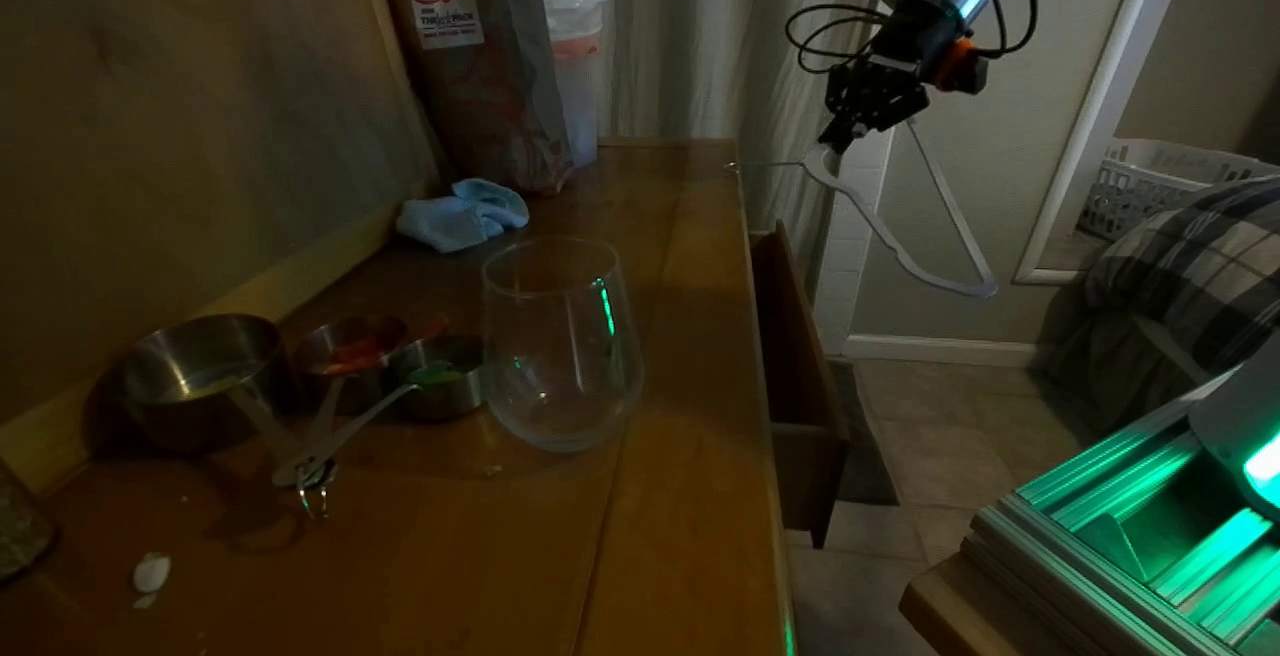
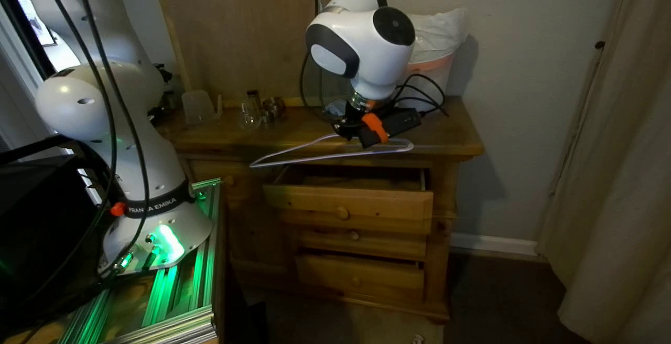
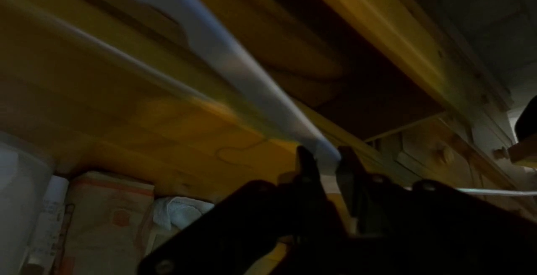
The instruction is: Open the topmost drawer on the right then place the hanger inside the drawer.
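Slanting below the end effector point(image 3: 326, 162), whitish hanger point(image 3: 247, 76) pinched between its fingertips, above the pulled-out drawer point(image 2: 361, 210)

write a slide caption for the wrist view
Fingers grip the hanger, which slants across the view, with the open drawer at upper right and bag and cloth at lower left.
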You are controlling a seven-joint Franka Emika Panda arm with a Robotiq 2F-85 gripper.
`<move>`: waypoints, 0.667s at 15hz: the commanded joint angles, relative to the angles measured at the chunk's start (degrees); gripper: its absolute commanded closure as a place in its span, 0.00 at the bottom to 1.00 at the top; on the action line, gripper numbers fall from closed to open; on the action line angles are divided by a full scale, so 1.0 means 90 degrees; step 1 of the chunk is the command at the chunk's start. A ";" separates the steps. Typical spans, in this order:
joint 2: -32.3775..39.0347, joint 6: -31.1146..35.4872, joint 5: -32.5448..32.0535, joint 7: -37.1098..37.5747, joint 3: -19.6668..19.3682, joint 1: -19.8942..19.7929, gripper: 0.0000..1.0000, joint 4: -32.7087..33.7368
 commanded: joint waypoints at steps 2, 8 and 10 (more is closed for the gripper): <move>-0.0470 0.0136 -0.0604 0.0977 -0.0149 -0.0020 0.95 -0.0256; -0.0347 0.0403 -0.1036 0.2363 -0.0190 -0.0008 0.95 -0.0271; -0.0322 0.0571 -0.1149 0.2785 -0.0183 -0.0002 0.95 -0.0313</move>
